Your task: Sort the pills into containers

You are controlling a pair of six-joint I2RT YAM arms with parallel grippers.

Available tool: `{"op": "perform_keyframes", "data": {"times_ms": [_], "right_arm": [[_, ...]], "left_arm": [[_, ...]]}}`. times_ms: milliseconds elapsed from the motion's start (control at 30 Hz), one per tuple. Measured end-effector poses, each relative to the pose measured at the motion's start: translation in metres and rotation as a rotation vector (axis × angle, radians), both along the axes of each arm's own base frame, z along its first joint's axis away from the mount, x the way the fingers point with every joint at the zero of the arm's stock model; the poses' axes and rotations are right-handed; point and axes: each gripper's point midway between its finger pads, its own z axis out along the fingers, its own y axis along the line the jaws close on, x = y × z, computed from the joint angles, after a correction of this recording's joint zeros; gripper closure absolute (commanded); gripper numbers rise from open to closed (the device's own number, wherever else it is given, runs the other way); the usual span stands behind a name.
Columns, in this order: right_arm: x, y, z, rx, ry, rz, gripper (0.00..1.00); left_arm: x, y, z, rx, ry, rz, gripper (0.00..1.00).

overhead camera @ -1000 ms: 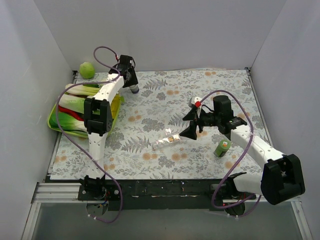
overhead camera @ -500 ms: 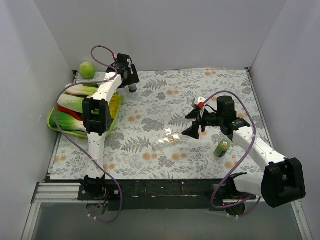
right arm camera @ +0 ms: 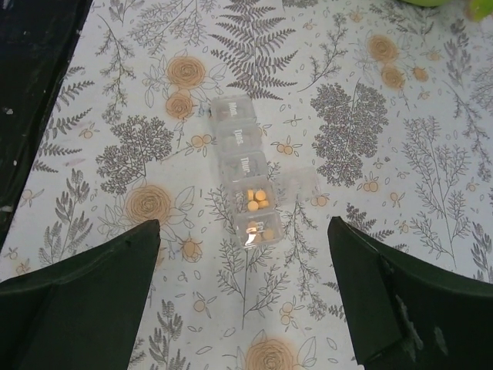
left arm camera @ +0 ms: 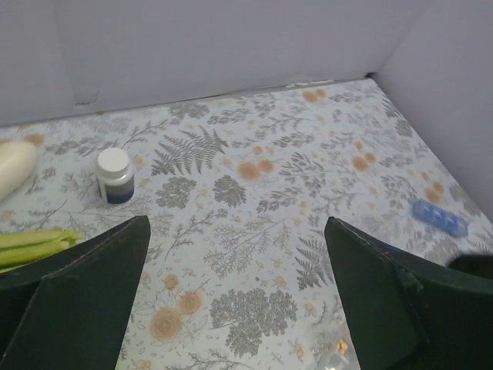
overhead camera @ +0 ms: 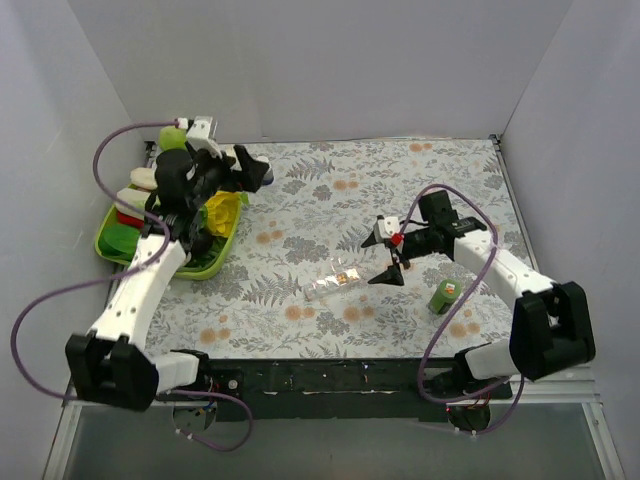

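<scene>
The containers, a clear pill-box strip (overhead camera: pixel 335 280), lie mid-table. In the right wrist view the strip (right arm camera: pixel 240 166) has one lid flipped open, and small orange pills (right arm camera: pixel 256 199) rest in that compartment and the one beside it. My right gripper (overhead camera: pixel 384 256) hovers just right of the strip, open and empty; in its own view the gripper (right arm camera: pixel 243 301) stands short of the strip's end. My left gripper (overhead camera: pixel 256 172) is open at the back left with nothing between its fingers. Its own view shows the left gripper (left arm camera: pixel 239 308) above bare mat.
A white pill bottle (left arm camera: pixel 115 174) stands at the back left. A blue pill-box strip (left arm camera: pixel 439 218) lies near the right wall. A small green bottle (overhead camera: pixel 443 296) stands right of my right gripper. A green tray (overhead camera: pixel 105 243) of vegetables sits at the left edge.
My left gripper has opened and drawn back from the white bottle, its arm swinging left over the tray. My right gripper has shifted slightly toward the clear strip.
</scene>
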Motion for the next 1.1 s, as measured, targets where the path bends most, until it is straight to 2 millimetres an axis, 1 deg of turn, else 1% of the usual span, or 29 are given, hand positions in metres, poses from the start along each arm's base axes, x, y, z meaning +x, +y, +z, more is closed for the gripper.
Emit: {"op": "perform_keyframes", "data": {"times_ms": [33, 67, 100, 133, 167, 300, 333, 400, 433, 500, 533, 600, 667, 767, 867, 933, 1000, 1067, 1100], "right_arm": [[0.004, 0.002, -0.003, -0.014, 0.007, 0.023, 0.05], [0.009, 0.005, -0.005, -0.026, 0.013, 0.042, 0.06], [0.016, 0.008, -0.008, -0.043, 0.031, 0.054, 0.07], [0.022, 0.012, -0.012, -0.056, 0.052, 0.066, 0.07], [0.030, 0.015, -0.014, -0.067, 0.071, 0.073, 0.07], [0.059, 0.029, -0.032, -0.120, 0.177, 0.067, 0.07], [0.064, 0.032, -0.038, -0.135, 0.212, 0.059, 0.07], [0.072, 0.036, -0.053, -0.164, 0.270, 0.042, 0.06], [0.073, 0.037, -0.059, -0.178, 0.304, 0.036, 0.06], [0.076, 0.040, -0.070, -0.207, 0.352, 0.022, 0.06], [0.077, 0.040, -0.074, -0.218, 0.369, 0.018, 0.06], [0.080, 0.043, -0.081, -0.237, 0.407, 0.012, 0.06], [0.081, 0.046, -0.086, -0.249, 0.429, 0.010, 0.06], [0.079, 0.048, -0.093, -0.264, 0.462, 0.012, 0.06], [0.071, 0.049, -0.099, -0.282, 0.495, 0.020, 0.07], [0.068, 0.050, -0.099, -0.288, 0.502, 0.028, 0.07], [0.065, 0.052, -0.099, -0.289, 0.505, 0.035, 0.07], [0.064, 0.053, -0.099, -0.290, 0.508, 0.039, 0.07], [0.062, 0.054, -0.099, -0.291, 0.511, 0.043, 0.07]], "left_arm": [[-0.019, -0.004, 0.010, 0.004, -0.074, -0.064, 0.02], [-0.039, -0.007, 0.015, 0.021, -0.137, -0.126, 0.02], [-0.056, -0.013, 0.013, 0.045, -0.190, -0.196, 0.02], [-0.073, -0.020, 0.004, 0.075, -0.227, -0.264, 0.02], [-0.090, -0.027, -0.010, 0.105, -0.248, -0.330, 0.02], [-0.143, -0.051, -0.094, 0.209, -0.207, -0.538, 0.02], [-0.156, -0.056, -0.111, 0.233, -0.196, -0.584, 0.02], [-0.176, -0.064, -0.133, 0.275, -0.199, -0.655, 0.02], [-0.186, -0.070, -0.139, 0.300, -0.216, -0.700, 0.02], [-0.199, -0.082, -0.146, 0.331, -0.243, -0.771, 0.02], [-0.202, -0.088, -0.148, 0.342, -0.253, -0.800, 0.02], [-0.209, -0.100, -0.162, 0.376, -0.247, -0.860, 0.02], [-0.215, -0.111, -0.184, 0.420, -0.212, -0.915, 0.02], [-0.224, -0.120, -0.221, 0.494, -0.134, -0.984, 0.02], [-0.224, -0.119, -0.252, 0.568, -0.070, -1.004, 0.02], [-0.219, -0.117, -0.265, 0.605, -0.051, -0.997, 0.02], [-0.213, -0.117, -0.272, 0.630, -0.046, -0.984, 0.03], [-0.206, -0.118, -0.276, 0.646, -0.048, -0.969, 0.07], [-0.202, -0.120, -0.276, 0.652, -0.053, -0.959, 0.11]]}}
